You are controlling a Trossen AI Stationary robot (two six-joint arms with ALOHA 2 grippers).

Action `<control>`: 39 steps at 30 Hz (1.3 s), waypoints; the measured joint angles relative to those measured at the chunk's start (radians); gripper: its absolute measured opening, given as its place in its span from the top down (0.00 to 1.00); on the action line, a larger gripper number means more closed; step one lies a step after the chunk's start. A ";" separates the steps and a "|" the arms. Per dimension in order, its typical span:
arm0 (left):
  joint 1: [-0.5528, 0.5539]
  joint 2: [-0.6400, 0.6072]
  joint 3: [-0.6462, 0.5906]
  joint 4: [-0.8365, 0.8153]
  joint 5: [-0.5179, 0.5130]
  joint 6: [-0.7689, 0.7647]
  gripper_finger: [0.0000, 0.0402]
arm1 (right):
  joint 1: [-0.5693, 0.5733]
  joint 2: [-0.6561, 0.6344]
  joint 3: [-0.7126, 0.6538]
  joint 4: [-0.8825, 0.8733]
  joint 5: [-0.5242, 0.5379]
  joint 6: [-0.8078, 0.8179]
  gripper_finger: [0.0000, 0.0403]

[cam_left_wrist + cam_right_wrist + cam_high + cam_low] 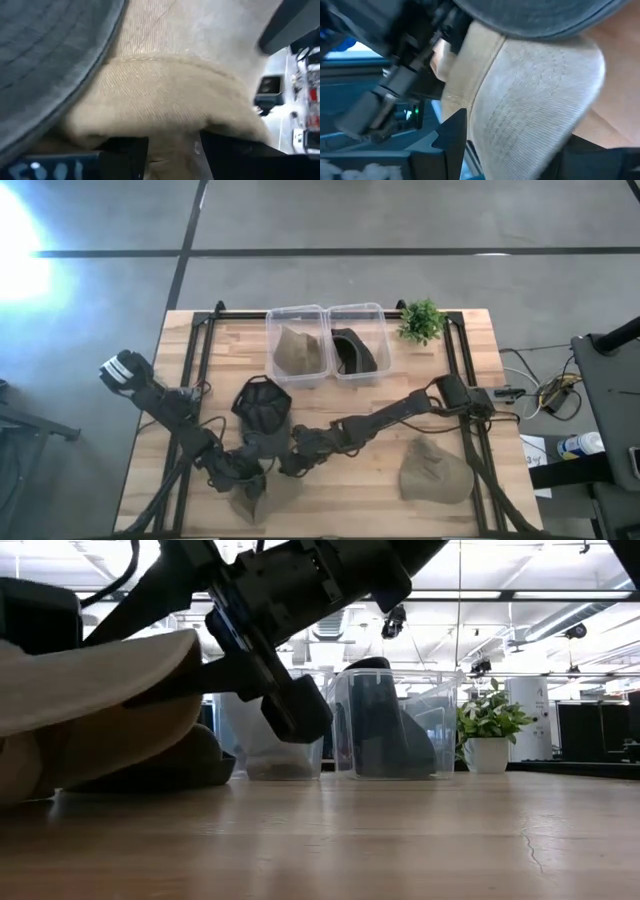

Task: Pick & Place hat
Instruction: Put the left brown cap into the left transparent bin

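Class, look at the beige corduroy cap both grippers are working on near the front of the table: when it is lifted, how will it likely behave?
The beige corduroy cap will probably flop: its crown already folds over the left gripper. It likely weighs little, being thin ribbed cloth. The brim looks stiffer, holding a flat edge beside the right gripper, so it should keep its shape.

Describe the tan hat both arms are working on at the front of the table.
The tan hat lies near the table's front edge, left of centre, beside a dark hat. It looks like soft ribbed cotton with stitched seams, its brim smooth and holding its shape. In the low view it is lifted at an angle. The left claw is part open at its edge; the right claw straddles its fabric.
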State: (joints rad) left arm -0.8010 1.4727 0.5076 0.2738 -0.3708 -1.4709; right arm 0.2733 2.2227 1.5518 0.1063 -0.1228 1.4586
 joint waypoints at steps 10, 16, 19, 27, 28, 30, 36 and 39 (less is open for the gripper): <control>0.002 -0.085 0.033 -0.001 -0.065 0.056 0.58 | -0.001 -0.019 -0.001 -0.073 -0.043 -0.107 0.70; 0.003 -0.150 0.032 0.000 -0.072 0.048 0.58 | 0.002 -0.054 -0.001 -0.183 -0.074 -0.280 0.86; 0.003 -0.204 0.032 0.007 -0.073 0.044 0.58 | 0.011 -0.078 0.000 -0.234 -0.098 -0.437 0.94; 0.006 -0.373 0.032 0.005 -0.086 0.099 0.58 | 0.058 -0.189 0.000 -0.511 -0.098 -0.835 0.96; 0.009 -0.392 0.032 0.003 -0.094 0.110 0.58 | 0.064 -0.202 0.000 -0.540 -0.094 -0.891 0.96; 0.024 -0.423 0.032 0.004 -0.102 0.130 0.58 | 0.072 -0.230 0.000 -0.587 -0.084 -1.008 0.96; 0.143 -0.438 0.034 0.002 0.077 0.211 0.58 | 0.079 -0.275 -0.001 -0.666 -0.072 -1.234 0.95; 0.203 -0.402 0.059 -0.004 0.181 0.377 0.58 | 0.077 -0.275 -0.002 -0.699 -0.097 -1.255 0.94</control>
State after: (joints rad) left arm -0.5984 1.0702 0.5661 0.2703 -0.1894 -1.0942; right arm 0.3504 1.9476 1.5500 -0.5927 -0.2202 0.2032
